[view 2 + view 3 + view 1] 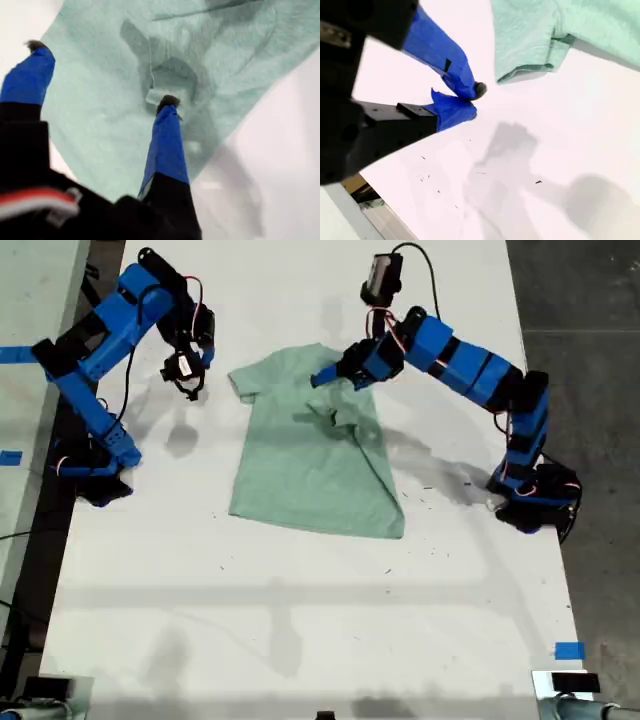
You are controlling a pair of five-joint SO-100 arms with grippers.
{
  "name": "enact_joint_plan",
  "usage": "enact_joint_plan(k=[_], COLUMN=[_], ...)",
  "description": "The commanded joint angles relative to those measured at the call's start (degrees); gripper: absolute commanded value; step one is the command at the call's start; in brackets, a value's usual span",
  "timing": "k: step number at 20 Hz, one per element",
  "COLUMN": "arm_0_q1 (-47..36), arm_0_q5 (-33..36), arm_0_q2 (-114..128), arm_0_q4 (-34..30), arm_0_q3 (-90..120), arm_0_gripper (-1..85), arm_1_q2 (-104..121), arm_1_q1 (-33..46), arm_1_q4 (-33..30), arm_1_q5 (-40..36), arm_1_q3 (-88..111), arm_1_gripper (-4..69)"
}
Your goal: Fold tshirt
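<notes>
A broad white matte table (300,640), flecked with small dark specks, is seen from above in the exterior view, with dark grey floor (590,300) running along that view's right edge. At the table's middle lies the tshirt (310,470), a small pale mint-green, faintly heathered, short-sleeved crew-neck fabric shirt, mostly flat, with one sleeve folded inward and rumpled near the collar. Two blue-and-black jointed plastic arms are mounted either side of the tshirt. My first gripper (335,375) is held over the folded sleeve; the first wrist view alone shows its two blue fingers spread wide apart, one dark fingertip (167,101) right at a small raised fold of cloth, though whether it touches cannot be told. My second gripper (188,382) hangs beside the tshirt's other sleeve, apart from it; the second wrist view shows its blue fingers (455,107) pressed together with nothing between them, above bare table, and the hemmed sleeve edge nearby. A strip of blue tape (568,650) is stuck to the table well below the tshirt.
</notes>
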Motion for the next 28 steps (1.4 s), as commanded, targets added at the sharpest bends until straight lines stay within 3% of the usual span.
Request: enact_joint_plan(k=[1,3,7,11,20,25,26,28], arm_0_q1=[1.6,1.5,1.9,0.5,-4.9,-9.2,-9.5,-9.9], arm_0_q5=[-0.4,-1.1,0.1,1.7,5.8,7.6,7.7,8.0], arm_0_q2=[1.1,-0.2,-3.8,-8.2,-26.3,-45.6,-48.5,-49.1], arm_0_q4=[0.4,1.3,1.4,-0.5,-13.5,-10.4,-9.9,-9.0], arm_0_q3=[-2.8,-4.1,-8.1,-9.8,-10.8,-26.8,-28.9,-30.4], arm_0_gripper=[0.9,6.9,30.3,35.5,32.9,28.9,25.8,0.1], arm_1_q2=[12.4,17.2,23.5,26.9,31.4,34.4,35.2,36.3], arm_1_q1=[1.6,2.3,2.5,1.5,-1.4,-2.3,-2.3,-2.2], arm_1_q4=[5.0,5.8,4.3,3.8,3.7,3.3,2.9,2.3], arm_1_q5=[-2.3,-2.8,-1.8,-0.6,0.8,1.4,1.5,1.5], arm_1_q3=[1.8,6.7,15.4,19.3,23.2,26.4,27.2,29.2], arm_1_gripper=[35.5,35.2,35.1,34.8,34.4,34.3,34.3,34.3])
